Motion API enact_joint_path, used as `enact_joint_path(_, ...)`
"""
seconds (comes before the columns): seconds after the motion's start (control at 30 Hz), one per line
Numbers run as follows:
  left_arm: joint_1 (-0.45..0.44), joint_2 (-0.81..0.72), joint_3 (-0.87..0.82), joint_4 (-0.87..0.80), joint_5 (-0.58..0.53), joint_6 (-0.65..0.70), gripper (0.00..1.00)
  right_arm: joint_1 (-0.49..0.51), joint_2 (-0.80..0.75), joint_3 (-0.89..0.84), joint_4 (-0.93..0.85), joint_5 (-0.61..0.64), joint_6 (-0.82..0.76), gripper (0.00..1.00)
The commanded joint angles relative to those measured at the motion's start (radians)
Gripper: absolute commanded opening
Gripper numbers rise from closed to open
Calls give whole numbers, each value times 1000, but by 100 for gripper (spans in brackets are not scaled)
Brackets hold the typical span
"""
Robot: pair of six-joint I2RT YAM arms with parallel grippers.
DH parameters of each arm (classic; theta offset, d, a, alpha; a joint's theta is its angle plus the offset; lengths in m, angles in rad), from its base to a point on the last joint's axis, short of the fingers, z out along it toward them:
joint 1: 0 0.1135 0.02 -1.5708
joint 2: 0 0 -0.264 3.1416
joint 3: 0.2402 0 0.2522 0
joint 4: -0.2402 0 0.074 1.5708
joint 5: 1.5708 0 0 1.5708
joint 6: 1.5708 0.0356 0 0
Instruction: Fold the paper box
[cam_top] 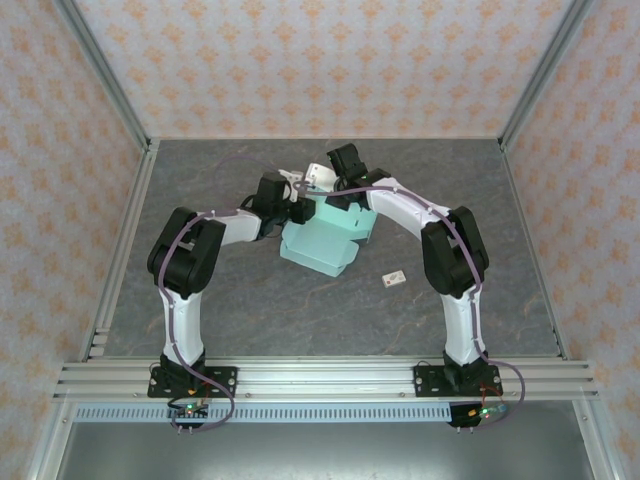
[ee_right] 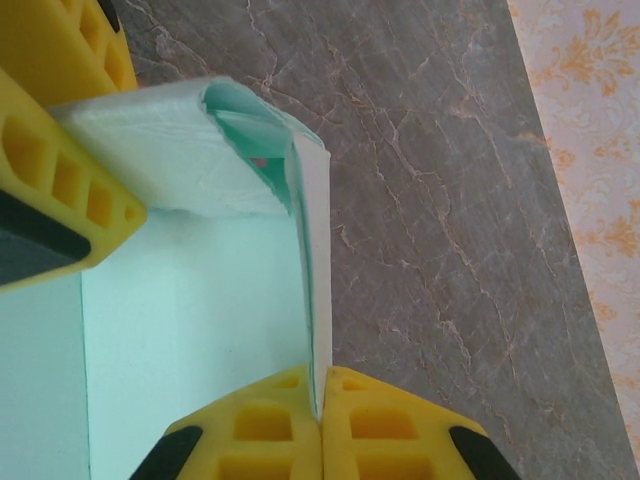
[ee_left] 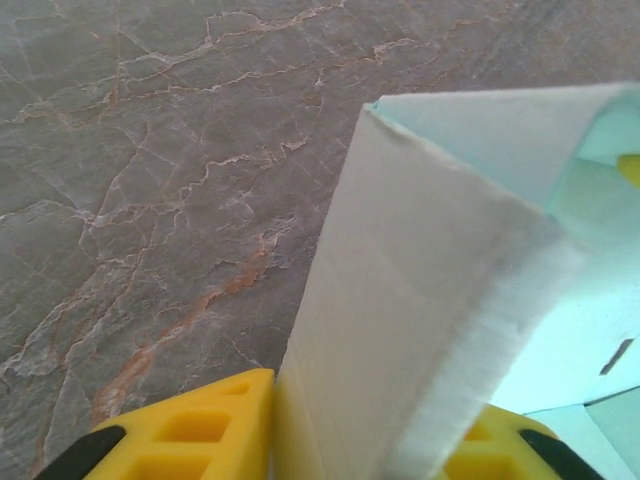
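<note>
The paper box point(cam_top: 322, 240) is pale mint-green card, partly folded, lying mid-table between both arms. My left gripper point(cam_top: 297, 208) is at its far left corner and my right gripper point(cam_top: 335, 194) at its far edge. In the left wrist view, my left gripper point(ee_left: 370, 425) is closing around an upright, doubled wall of the paper box point(ee_left: 420, 270). In the right wrist view, my right gripper point(ee_right: 320, 405) is shut on a thin upright side wall of the paper box point(ee_right: 200, 320). The left gripper's yellow fingers point(ee_right: 60, 190) are closing around the adjoining wall.
A tiny white tag with a red mark point(cam_top: 394, 278) lies on the grey marbled table point(cam_top: 250, 300) to the right of the box. Aluminium rails point(cam_top: 320, 378) run along the near edge, and patterned walls close in the other three sides.
</note>
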Motion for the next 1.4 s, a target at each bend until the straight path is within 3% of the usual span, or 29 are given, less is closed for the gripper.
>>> enact_joint_path(0.0,-17,-39,8,-4,-63,35,23,11,-4,1,2,-73,20,8)
enact_joint_path(0.13,-19,-37,4,13,-44,25,16,11,-21,-27,49,-59,23,10)
enact_joint_path(0.47,-18,-39,28,-54,-12,80,13,-2,-84,-92,80,-34,-13,17)
enact_joint_path(0.87,-17,-18,68,-109,54,93,22,37,-90,-225,240,60,-124,6)
enact_joint_path(1.13,-16,-30,63,-136,50,128,23,52,-106,-322,411,109,-175,3)
enact_joint_path(1.37,-17,-31,71,-161,49,153,21,54,-136,-328,453,97,-129,2)
